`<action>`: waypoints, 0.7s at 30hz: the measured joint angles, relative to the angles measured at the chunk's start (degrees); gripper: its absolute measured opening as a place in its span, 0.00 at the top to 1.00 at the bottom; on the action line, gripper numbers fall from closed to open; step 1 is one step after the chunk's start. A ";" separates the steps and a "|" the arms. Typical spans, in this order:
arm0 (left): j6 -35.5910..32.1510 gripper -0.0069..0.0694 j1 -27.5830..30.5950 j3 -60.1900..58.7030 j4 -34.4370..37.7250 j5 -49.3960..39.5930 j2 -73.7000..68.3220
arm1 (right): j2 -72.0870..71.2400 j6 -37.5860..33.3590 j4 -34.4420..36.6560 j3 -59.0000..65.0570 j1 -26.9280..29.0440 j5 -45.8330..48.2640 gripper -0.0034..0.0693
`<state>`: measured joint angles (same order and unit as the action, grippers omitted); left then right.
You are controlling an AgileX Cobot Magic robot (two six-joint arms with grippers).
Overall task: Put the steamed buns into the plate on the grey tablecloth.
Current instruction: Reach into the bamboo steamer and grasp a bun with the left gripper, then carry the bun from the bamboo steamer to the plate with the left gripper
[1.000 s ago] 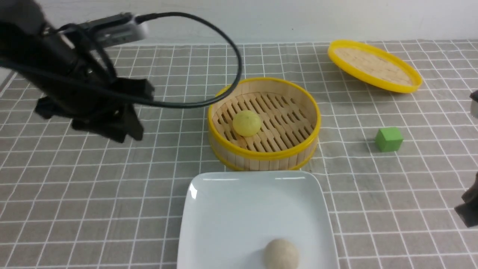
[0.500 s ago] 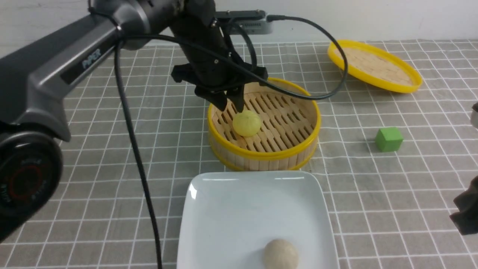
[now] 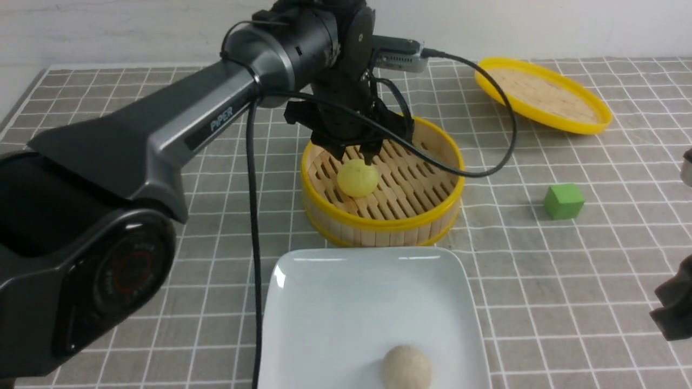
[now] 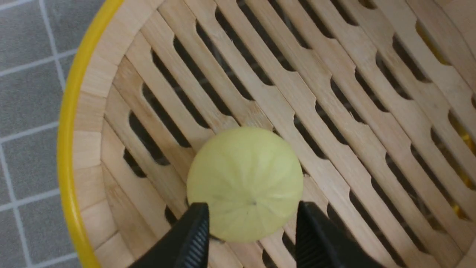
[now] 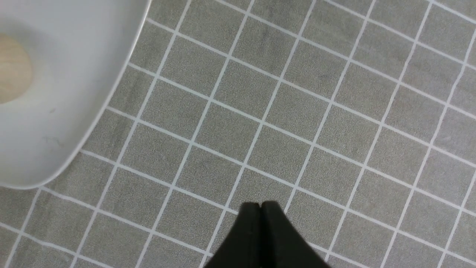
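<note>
Steamed buns (image 4: 245,182), both dome up and round, so no long axis to tell. On the left, above the pale yellow bun (image 3: 358,178), with fingers part open: left gripper (image 4: 253,206); contact with the bun, cannot tell. Beneath, inside the steamer (image 3: 381,222), left of its middle: the yellow bun, resting on slats. Nearer the camera, on the grey tablecloth (image 3: 124,259): the plate (image 3: 335,302), with the beige bun (image 3: 406,367) already on it, right of centre. Farther right: yellow-rimmed lid (image 3: 543,94), tilted, then green cube (image 3: 564,201). Rightmost, over cloth, with fingers closed together: right gripper (image 5: 261,204)
</note>
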<state>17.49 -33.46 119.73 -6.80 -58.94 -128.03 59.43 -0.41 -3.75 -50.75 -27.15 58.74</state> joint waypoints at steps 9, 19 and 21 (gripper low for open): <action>0.06 0.48 0.00 0.06 1.67 3.02 -4.68 | -0.01 0.00 0.00 0.00 0.00 0.00 0.95; -5.63 0.88 0.00 0.01 6.46 -5.01 3.54 | -0.01 0.00 0.00 0.01 0.00 0.00 0.93; -8.87 0.88 0.00 0.01 7.30 -6.20 10.09 | -0.01 0.00 0.00 0.05 0.00 0.00 0.93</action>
<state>8.62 -33.46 119.74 0.50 -65.14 -117.94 59.41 -0.41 -3.75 -50.70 -27.15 58.74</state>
